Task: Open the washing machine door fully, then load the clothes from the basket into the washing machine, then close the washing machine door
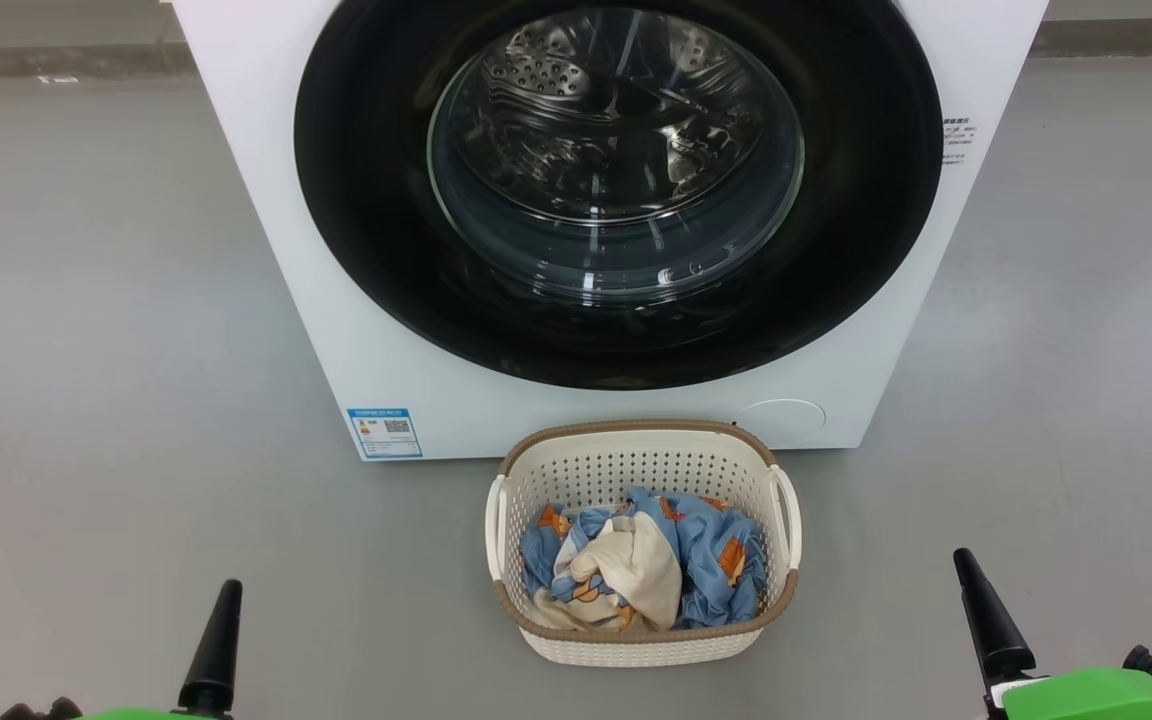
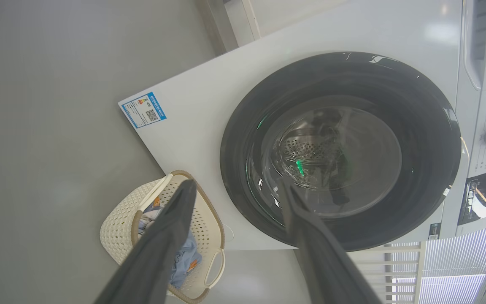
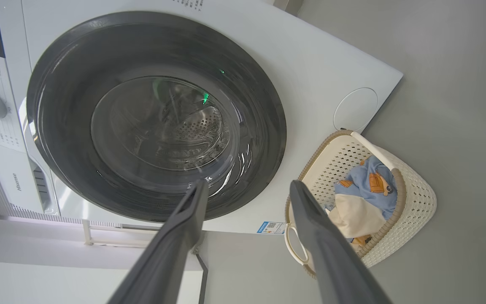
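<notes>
Left gripper (image 2: 238, 185): I read it at 7 o'clock, low, fingers spread, pointing at the machine, empty.
Basket (image 1: 636, 465): 6 o'clock, on the floor, clothes (image 1: 636, 565) inside.
Washing machine door (image 1: 616, 190): 12 o'clock, shut.
Right gripper (image 3: 248, 185): 5 o'clock, low, spread, empty.

floor (image 1: 86, 300): smooth grey (faint sheen) | wall (image 1: 46, 18): pale, darker strip (image 1: 46, 62) at base
</notes>
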Tool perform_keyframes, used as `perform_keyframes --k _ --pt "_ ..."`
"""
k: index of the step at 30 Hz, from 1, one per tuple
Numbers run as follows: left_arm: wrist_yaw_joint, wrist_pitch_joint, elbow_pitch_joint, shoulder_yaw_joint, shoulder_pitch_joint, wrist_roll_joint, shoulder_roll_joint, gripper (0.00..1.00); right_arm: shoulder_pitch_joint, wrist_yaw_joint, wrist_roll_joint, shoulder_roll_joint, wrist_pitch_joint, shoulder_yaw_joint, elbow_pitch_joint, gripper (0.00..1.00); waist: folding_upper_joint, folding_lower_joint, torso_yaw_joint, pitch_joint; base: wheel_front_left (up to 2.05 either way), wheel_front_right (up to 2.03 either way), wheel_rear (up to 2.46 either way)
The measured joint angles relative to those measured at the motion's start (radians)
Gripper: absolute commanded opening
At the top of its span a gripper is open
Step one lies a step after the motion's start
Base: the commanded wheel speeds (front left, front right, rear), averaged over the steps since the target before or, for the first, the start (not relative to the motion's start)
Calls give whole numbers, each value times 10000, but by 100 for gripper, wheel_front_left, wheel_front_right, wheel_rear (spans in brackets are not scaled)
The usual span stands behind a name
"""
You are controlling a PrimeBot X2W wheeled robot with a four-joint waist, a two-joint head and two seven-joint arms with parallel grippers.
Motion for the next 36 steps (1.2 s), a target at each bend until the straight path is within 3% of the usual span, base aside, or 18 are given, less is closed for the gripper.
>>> perform_keyframes --k 36 --pt "-12 -1034 -314 -280 8 4732 236 100 -220 0 -4698 -351 -1018 581 215 100 0 -1 85 -3 0 0 0"
